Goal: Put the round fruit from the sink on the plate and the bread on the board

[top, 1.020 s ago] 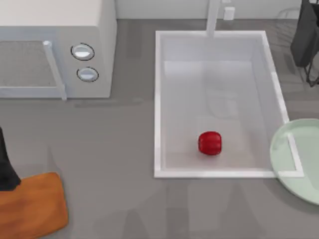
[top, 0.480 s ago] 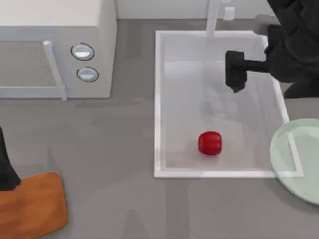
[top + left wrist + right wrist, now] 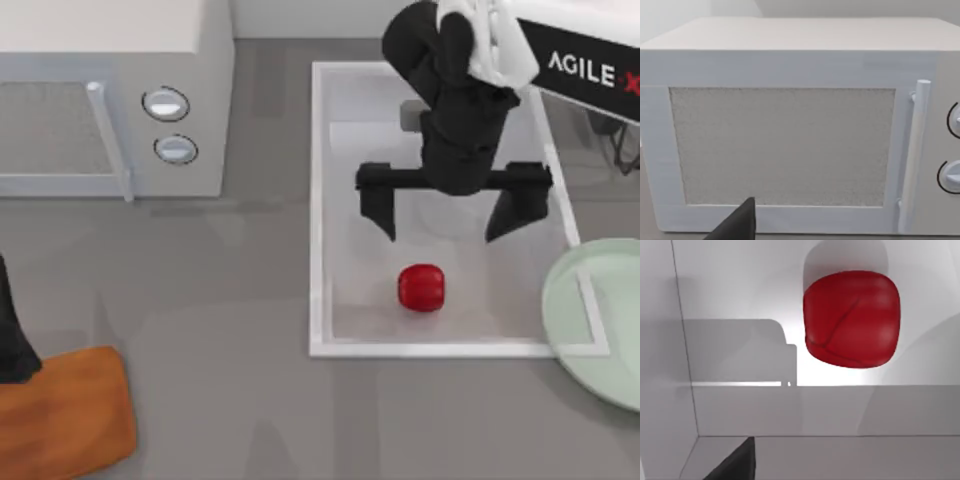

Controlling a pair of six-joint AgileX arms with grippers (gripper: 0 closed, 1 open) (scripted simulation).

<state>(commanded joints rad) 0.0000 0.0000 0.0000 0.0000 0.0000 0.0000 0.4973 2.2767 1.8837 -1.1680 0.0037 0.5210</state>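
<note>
The round fruit (image 3: 421, 287), small and glossy red, lies on the floor of the white sink (image 3: 318, 200) near its front rim. My right gripper (image 3: 441, 233) hangs open over the sink just behind the fruit, fingers spread wide and apart from it. In the right wrist view the fruit (image 3: 852, 318) sits close ahead on the sink floor (image 3: 740, 300). The pale green plate (image 3: 610, 370) overlaps the sink's front right corner. The orange-brown board (image 3: 60, 415) lies at the front left, with my left gripper (image 3: 10, 345) parked just behind it. The bread is out of view.
A white microwave (image 3: 110, 90) with two round knobs stands at the back left, and the left wrist view faces its door (image 3: 790, 145). Bare grey tabletop (image 3: 220, 330) stretches between the board and the sink.
My right arm has swung in from the back right and now hangs over the sink behind the fruit, its fingers turned crosswise. The fruit, plate, board and left arm have not moved.
</note>
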